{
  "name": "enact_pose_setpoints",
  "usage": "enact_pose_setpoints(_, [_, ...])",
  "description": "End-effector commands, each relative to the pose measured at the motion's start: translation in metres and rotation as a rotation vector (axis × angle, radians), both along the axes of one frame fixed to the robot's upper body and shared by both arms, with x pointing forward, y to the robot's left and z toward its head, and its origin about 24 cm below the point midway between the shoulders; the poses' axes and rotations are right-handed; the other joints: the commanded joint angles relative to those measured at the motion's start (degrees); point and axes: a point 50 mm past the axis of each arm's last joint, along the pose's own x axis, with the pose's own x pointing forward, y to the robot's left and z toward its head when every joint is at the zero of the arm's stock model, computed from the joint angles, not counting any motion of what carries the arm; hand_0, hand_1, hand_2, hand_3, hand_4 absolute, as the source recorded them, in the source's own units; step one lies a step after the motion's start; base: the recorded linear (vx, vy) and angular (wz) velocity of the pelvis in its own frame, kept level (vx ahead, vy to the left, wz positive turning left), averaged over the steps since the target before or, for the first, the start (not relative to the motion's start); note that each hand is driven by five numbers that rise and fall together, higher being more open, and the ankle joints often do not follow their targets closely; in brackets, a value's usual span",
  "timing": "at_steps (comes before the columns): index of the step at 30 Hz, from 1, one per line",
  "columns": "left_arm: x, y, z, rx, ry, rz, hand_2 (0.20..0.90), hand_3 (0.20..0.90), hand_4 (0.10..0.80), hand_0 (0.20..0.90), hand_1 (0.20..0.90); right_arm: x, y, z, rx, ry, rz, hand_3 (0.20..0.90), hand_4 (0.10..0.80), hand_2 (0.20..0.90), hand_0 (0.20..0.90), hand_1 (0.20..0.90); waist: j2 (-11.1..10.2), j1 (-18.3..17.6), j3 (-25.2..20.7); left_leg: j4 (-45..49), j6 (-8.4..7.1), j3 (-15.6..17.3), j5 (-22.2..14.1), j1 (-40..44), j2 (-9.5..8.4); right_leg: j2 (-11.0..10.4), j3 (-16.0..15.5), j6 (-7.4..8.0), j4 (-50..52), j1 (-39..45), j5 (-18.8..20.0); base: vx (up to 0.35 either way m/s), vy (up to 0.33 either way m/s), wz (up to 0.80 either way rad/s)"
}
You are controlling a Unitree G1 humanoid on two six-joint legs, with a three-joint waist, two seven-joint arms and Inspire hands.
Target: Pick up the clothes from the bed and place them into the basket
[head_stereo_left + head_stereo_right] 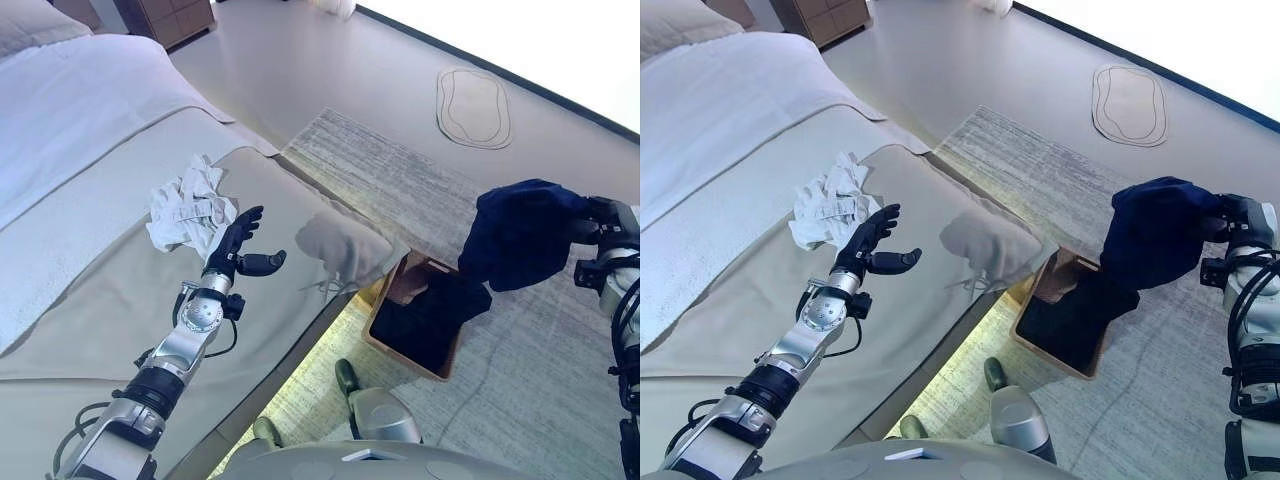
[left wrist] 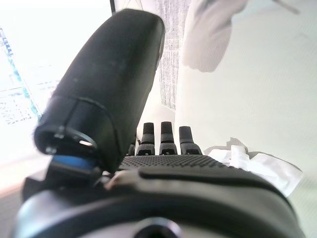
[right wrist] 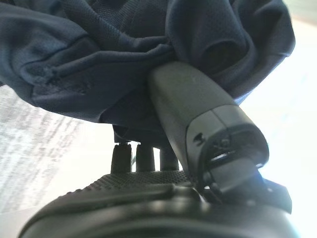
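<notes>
Bed (image 1: 120, 300), basket and two hands, seen from the head camera. The bed fills the left of the scene and is cut off by the upper and left edges; a beige cover lies over it, with white bedding nearer its head. On the cover, well to the left of the basket (image 1: 372, 322), rests a crumpled white garment (image 1: 188, 208). The left hand (image 1: 236, 240) hovers just beside this garment on its basket side, fingers straight and spread, thumb standing out, holding nothing; whether the fingertips touch the cloth cannot be told, and in the left wrist view only a corner of the white cloth shows past the fingers. A grey-beige garment with drawstrings lies between that hand and the basket. The basket, a brown box with a handle slot, stands on a grey rug (image 1: 400, 190) just beside the bed's edge; dark cloth (image 1: 428, 318) already lies inside, hiding its floor. Up and to the right of the basket, the right hand (image 1: 604, 222) holds a bunched navy garment (image 1: 520, 232), whose lower end hangs at the basket's rim. The right wrist view shows the thumb pressed into the navy folds; the fingers show plainly below them. Beyond the rug, a small oval mat (image 1: 472, 106) lies on the floor.
</notes>
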Motion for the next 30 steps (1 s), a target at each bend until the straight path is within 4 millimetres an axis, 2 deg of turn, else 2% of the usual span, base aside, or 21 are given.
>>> enact_pose_setpoints(1, [0.005, -0.007, 0.02, 0.009, -0.124, -0.055, 0.9, 0.9, 0.8, 0.9, 0.9, 0.004, -0.007, 0.037, -0.128, -0.141, -0.002, 0.2, 0.1, 0.3, 0.3, 0.3, -0.1, 1.6, -5.8, 8.8, -0.45, -3.3, -7.6, -3.5, -0.06, -1.4, -5.5, -0.63, 4.0, -0.9, -2.2, 0.04, -0.073, -0.11])
enact_pose_setpoints(3, [0.006, -0.013, 0.02, 0.001, -0.126, -0.082, 0.9, 0.9, 0.8, 0.9, 0.9, 0.002, -0.01, 0.032, -0.115, -0.134, -0.035, 0.2, 0.1, 0.3, 0.3, 0.3, 1.4, 1.3, -5.0, 8.4, -0.77, -3.5, -7.4, -3.6, -0.28, -1.5, -5.2, -0.63, 3.7, -1.2, -2.1, 0.027, -0.038, -0.08])
enact_pose_setpoints(10, [0.007, -0.024, 0.02, -0.003, -0.123, -0.13, 0.9, 0.9, 0.8, 0.9, 0.9, 0.003, -0.009, 0.02, -0.103, -0.107, -0.053, 0.2, 0.1, 0.3, 0.3, 0.3, 4.4, 0.5, -3.6, 6.3, -1.23, -3.2, -6.6, -3.9, -1.01, -1.8, -4.7, -0.15, 1.6, -1.9, -1.2, 0.002, -0.002, 0.0])
enact_pose_setpoints(16, [0.01, -0.034, 0.024, 0.004, -0.138, -0.166, 0.9, 0.9, 0.8, 0.9, 0.9, 0.002, -0.011, -0.002, -0.127, -0.011, -0.126, 0.2, 0.1, 0.3, 0.3, 0.3, 5.2, 0.6, -3.1, 5.3, -1.17, -2.7, -6.3, -3.9, -1.34, -1.6, -4.5, 0.2, -0.5, -2.4, 0.1, 0.004, -0.045, -0.02])
enact_pose_setpoints(23, [0.015, -0.039, 0.026, 0.014, -0.136, -0.179, 0.9, 0.9, 0.8, 0.9, 0.9, 0.003, -0.009, -0.009, -0.132, -0.004, -0.107, 0.2, 0.1, 0.3, 0.3, 0.3, 5.7, 0.3, -2.6, 5.9, -1.12, -2.6, -6.4, -4.6, -1.22, -1.4, -4.3, 0.12, -0.3, -2.8, 0.1, -0.003, -0.037, -0.02])
enact_pose_setpoints(24, [0.015, -0.039, 0.026, 0.014, -0.135, -0.179, 0.9, 0.9, 0.8, 0.9, 0.9, 0.002, -0.009, -0.008, -0.137, -0.003, -0.106, 0.241, 0.141, 0.335, 0.335, 0.335, 5.8, 0.3, -2.5, 6.0, -1.12, -2.6, -6.5, -4.6, -1.24, -1.4, -4.3, 0.12, -0.3, -2.8, 0.1, 0.0, 0.0, 0.0])
enact_pose_setpoints(25, [0.015, -0.039, 0.026, 0.012, -0.136, -0.179, 0.9, 0.9, 0.8, 0.9, 0.9, 0.002, -0.01, -0.008, -0.144, -0.002, -0.108, 0.367, 0.267, 0.444, 0.444, 0.444, 5.9, 0.3, -2.5, 5.9, -1.14, -2.5, -6.5, -4.6, -1.24, -1.4, -4.2, 0.13, -0.3, -2.8, 0.1, 0.0, 0.0, 0.0])
enact_pose_setpoints(26, [0.015, -0.039, 0.026, 0.012, -0.135, -0.18, 0.9, 0.9, 0.8, 0.9, 0.9, 0.002, -0.01, -0.008, -0.15, 0.0, -0.111, 0.9, 0.8, 0.9, 0.9, 0.9, 6.0, 0.3, -2.4, 5.9, -1.2, -2.5, -6.5, -4.5, -1.22, -1.5, -4.2, 0.11, -0.4, -2.9, 0.1, 0.0, 0.0, 0.0])
enact_pose_setpoints(30, [0.014, -0.04, 0.024, 0.008, -0.133, -0.181, 0.9, 0.9, 0.8, 0.9, 0.9, 0.001, -0.011, -0.009, -0.166, 0.01, -0.117, 0.9, 0.8, 0.9, 0.9, 0.9, 6.4, 0.3, -2.3, 5.6, -1.34, -2.4, -6.3, -4.5, -1.24, -1.4, -4.2, 0.17, -0.7, -2.7, 0.1, 0.0, 0.0, 0.0])
